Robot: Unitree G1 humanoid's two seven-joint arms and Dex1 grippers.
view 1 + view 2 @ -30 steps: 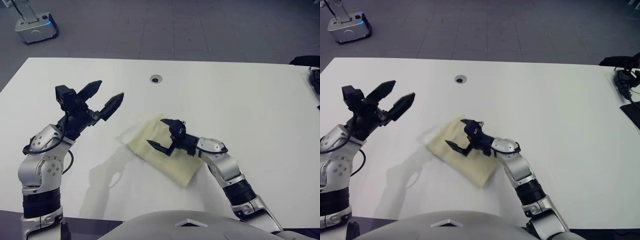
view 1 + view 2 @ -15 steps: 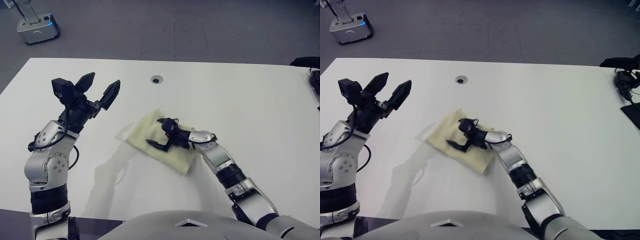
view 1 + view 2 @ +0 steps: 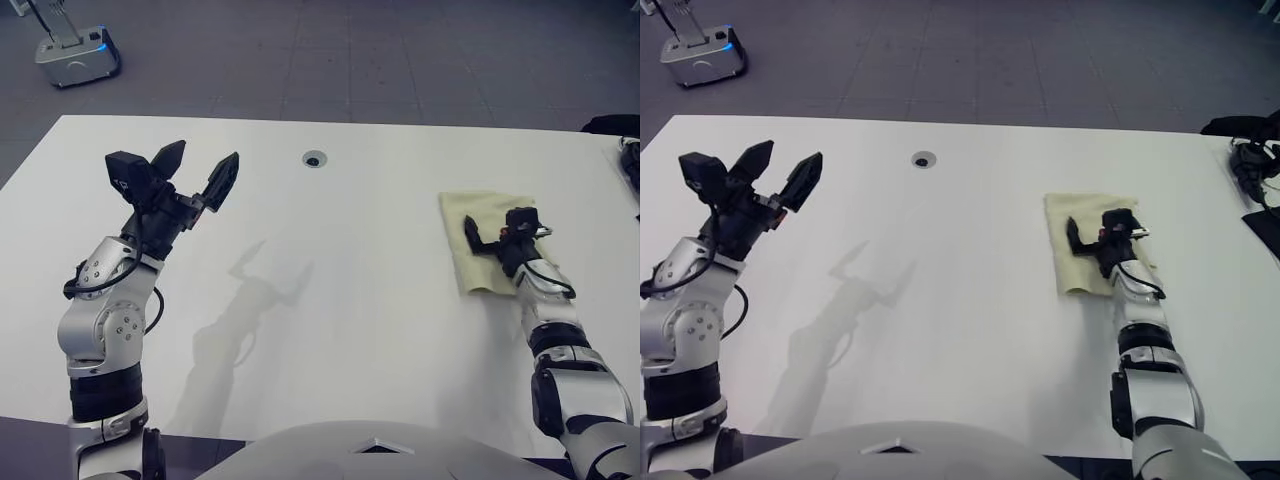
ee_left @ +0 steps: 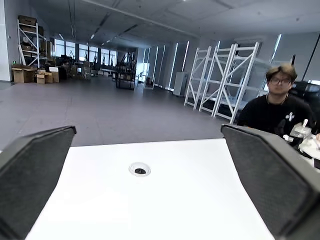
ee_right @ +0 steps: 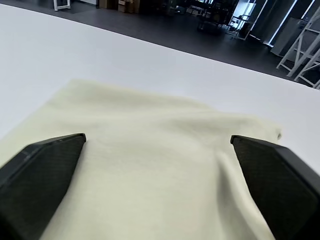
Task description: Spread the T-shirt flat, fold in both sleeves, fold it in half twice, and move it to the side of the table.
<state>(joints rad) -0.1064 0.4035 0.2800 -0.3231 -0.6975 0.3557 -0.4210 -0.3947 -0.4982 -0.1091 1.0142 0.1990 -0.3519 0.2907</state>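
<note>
T-shirt of pale yellow cloth (image 3: 465, 265), folded into a rectangle, was laid near the white table's (image 3: 380, 330) right edge. Right gripper (image 3: 492, 232) was poised over it, fingers parted; left gripper (image 3: 205, 158) was raised, fingers parted.

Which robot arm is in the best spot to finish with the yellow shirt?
Right. The right tool is open just over the folded pale yellow T-shirt near the white table's right side; the left tool is raised, open, far across.

The left arm bends upward at the elbow, the left claw (image 3: 205, 160) raised, its fingers spread wide. The right arm extends forward and low, the right claw (image 3: 492, 228) likewise parted.
</note>
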